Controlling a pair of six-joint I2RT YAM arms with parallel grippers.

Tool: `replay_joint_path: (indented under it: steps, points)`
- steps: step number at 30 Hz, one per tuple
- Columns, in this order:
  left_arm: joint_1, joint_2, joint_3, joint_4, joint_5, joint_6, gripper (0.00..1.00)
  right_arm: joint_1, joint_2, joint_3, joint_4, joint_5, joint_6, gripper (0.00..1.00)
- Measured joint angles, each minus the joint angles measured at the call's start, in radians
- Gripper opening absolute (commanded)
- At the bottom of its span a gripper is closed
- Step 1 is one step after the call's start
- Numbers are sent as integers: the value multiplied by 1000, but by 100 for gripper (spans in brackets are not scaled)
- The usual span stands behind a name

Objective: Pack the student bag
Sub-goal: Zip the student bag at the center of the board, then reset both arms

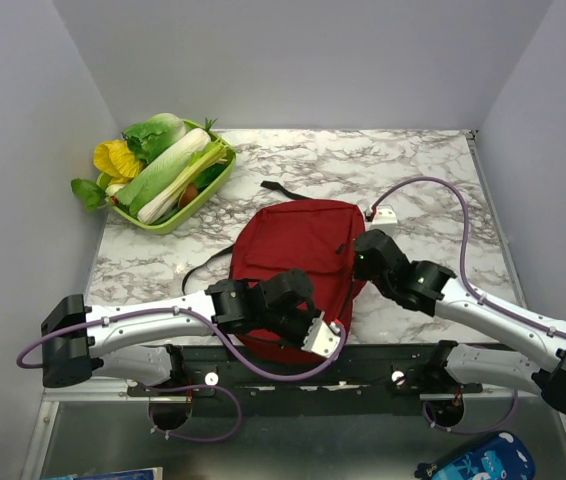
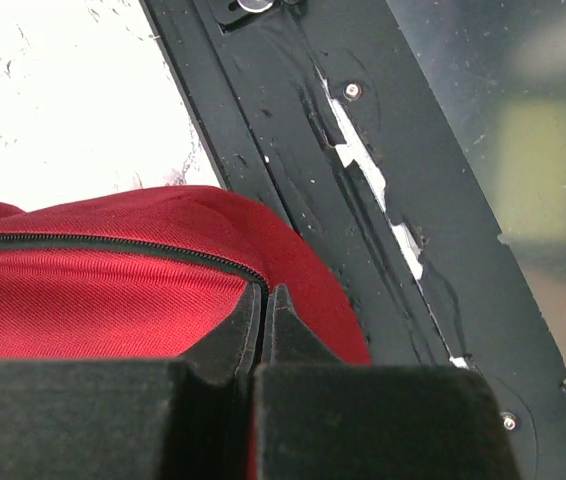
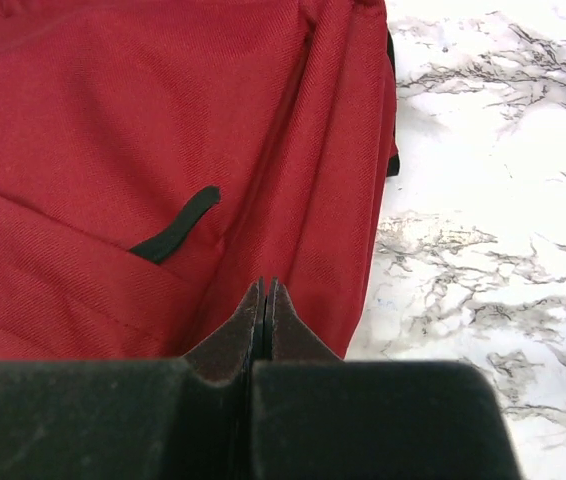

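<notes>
Vegetable basket (image 1: 178, 222) beyond student bag (image 1: 298, 250), overhead only

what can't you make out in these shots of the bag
- Left wrist view: whether the left end effector pinches the zipper of the backpack; its shut fingers cover the spot.
- Top view: the backpack's near edge, hidden under the left arm.
- Top view: blue item at bottom right, cut off by the frame edge.
</notes>
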State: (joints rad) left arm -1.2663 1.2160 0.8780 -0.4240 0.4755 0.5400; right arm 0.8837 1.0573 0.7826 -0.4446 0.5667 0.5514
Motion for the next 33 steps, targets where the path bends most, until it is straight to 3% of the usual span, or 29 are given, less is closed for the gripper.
replay_joint_path:
  steps: [4,5,7,8,10,11,12,16,17,24,33]
  points:
    - [-2,-19,-5,-23,-6,14,44,-19,14,0,12,-16,-7,1]
    - [-4,-23,-6,-26,-10,9,48,-23,10,0,16,-17,-11,11]
    - [-11,-30,-8,-28,-28,-18,70,-26,-10,0,20,-19,-18,31]
    - [-11,-32,-7,-25,-42,-32,75,-27,-24,0,25,-21,-21,47]
    - [-4,-34,2,-24,-67,-80,80,-29,-60,0,42,-28,-28,58]
    - [2,-34,11,-24,-78,-97,83,-29,-82,-1,46,-34,-34,72]
    - [16,-34,30,-27,-86,-123,99,-29,-107,-5,55,-39,-39,77]
    - [114,-34,126,-13,-104,-227,99,-31,-201,-36,68,-66,-45,92]
    - [163,-34,151,-3,-105,-259,99,-31,-217,-43,67,-77,-47,99]
    - [405,5,280,-41,-143,-413,99,-33,-321,-66,48,-137,-67,100]
    - [484,13,319,-216,-249,-458,99,-33,-352,-43,-23,-143,-85,100]
